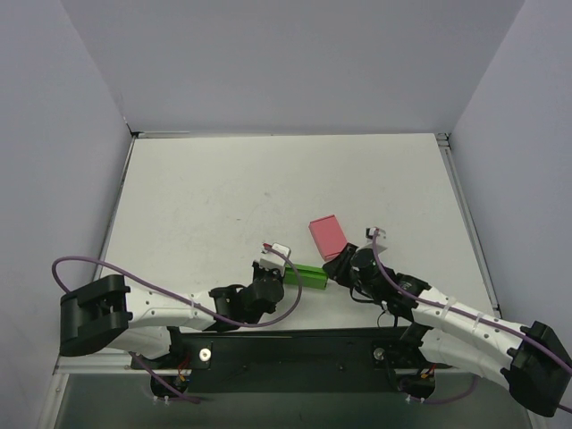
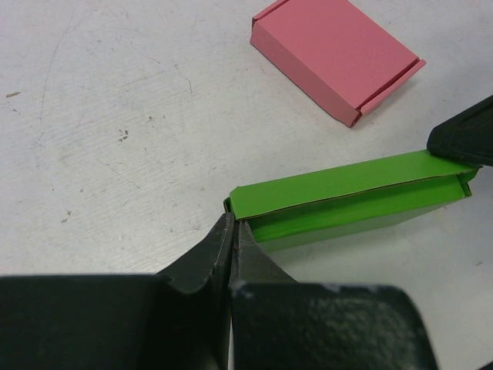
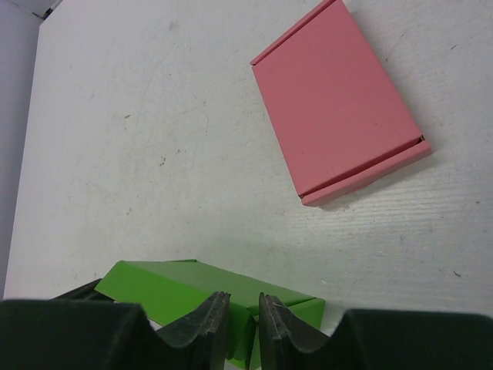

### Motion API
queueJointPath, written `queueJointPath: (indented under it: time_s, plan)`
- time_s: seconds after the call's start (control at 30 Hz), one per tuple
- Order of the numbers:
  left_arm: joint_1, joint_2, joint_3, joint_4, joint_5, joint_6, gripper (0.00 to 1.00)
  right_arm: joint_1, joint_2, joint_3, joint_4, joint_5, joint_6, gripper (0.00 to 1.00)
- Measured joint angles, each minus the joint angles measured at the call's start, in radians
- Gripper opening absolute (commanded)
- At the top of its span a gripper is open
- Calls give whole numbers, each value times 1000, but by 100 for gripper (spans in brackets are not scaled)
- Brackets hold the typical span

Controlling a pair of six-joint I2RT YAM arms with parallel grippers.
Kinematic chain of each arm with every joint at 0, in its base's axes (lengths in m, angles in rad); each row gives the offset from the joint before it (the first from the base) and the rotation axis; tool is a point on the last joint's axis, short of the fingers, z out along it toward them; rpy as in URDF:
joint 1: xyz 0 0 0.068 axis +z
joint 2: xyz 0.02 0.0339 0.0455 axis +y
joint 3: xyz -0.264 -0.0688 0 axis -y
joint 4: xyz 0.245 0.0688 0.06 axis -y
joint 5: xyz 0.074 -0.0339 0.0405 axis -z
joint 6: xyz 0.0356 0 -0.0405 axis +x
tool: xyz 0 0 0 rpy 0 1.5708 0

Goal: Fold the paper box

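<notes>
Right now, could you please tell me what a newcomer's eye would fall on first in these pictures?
The bright green thin-card box stands out, held up above the white table close to the arms' bases, between the two arms. The left hand is pinched shut on one end of it, and the right hand straddles the other end, though its grip is unclear. Just beyond lies a flat pink rectangular box.
</notes>
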Motion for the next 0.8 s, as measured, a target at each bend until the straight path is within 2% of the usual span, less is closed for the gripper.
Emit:
queueJointPath:
  time_s: [0.13, 0.17, 0.33, 0.37, 0.43, 0.63, 0.73, 0.8]
  plan:
    - [0, -18, 5, -32, 27, 10, 11, 11, 5, -11, 18, 25, 12, 20]
    - [0, -23, 6, -39, 33, 11, 16, 16, 6, -11, 19, 34, 12, 20]
    - [-1, -53, 6, -81, 68, 22, 20, 48, 10, -13, 19, 78, 16, 20]
    - [-1, -59, 6, -90, 74, 23, 19, 59, 11, -13, 16, 92, 18, 20]
    - [-2, -71, 6, -105, 87, 24, 12, 74, 14, -13, 11, 111, 19, 20]
    - [-5, -78, 6, -114, 101, 29, 7, 98, 23, -13, -3, 151, 19, 22]
    - [-6, -78, 6, -112, 108, 34, 2, 102, 23, -12, -22, 164, 18, 32]
    - [-6, -77, 4, -106, 110, 40, 0, 104, 20, -12, -39, 172, 16, 43]
